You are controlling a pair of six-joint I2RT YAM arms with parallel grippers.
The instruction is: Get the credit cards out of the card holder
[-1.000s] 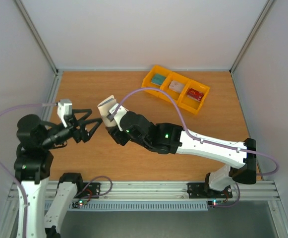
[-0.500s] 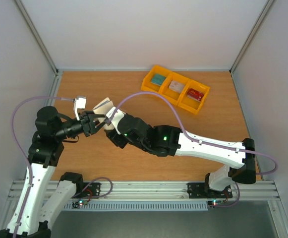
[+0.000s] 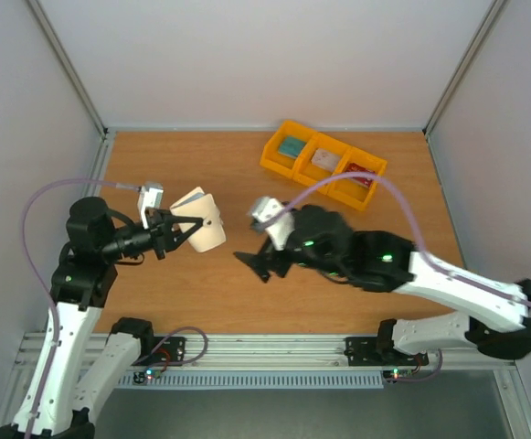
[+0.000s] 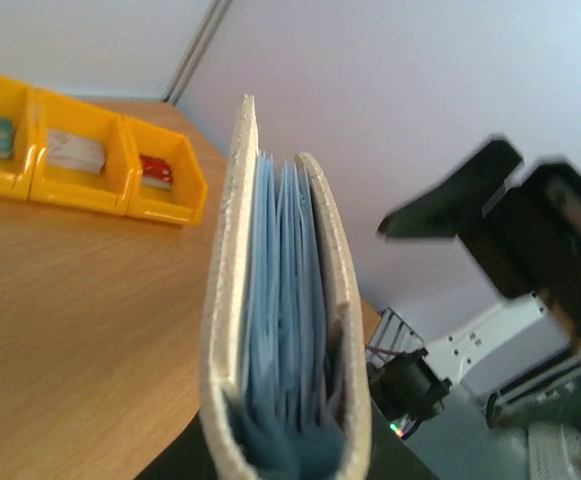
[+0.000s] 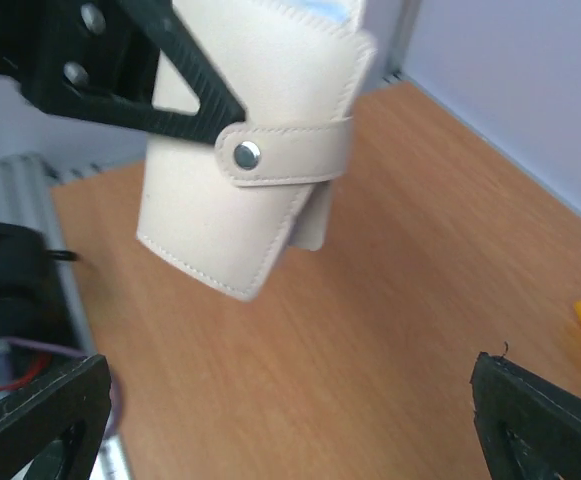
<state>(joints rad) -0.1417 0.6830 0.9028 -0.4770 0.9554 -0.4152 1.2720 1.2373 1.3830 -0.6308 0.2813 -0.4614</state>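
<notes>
The card holder is folded, cream-white outside, and held above the table. My left gripper is shut on its folded end. In the left wrist view the card holder shows edge-on, with pale blue pockets between its covers; any cards inside are hidden. From the right wrist the card holder shows its snap tab and the left gripper's black fingers. My right gripper stands open and empty to the holder's right, apart from it. Small thick packs lie in the tray: a red one and a pale one.
A yellow three-compartment tray stands at the back right of the wooden table; its left compartment holds a teal item. The same tray shows in the left wrist view. Pale walls enclose the table on three sides.
My left gripper moved in and closed on the card holder. My right gripper let go of it, opened wide and drew back to the right.
</notes>
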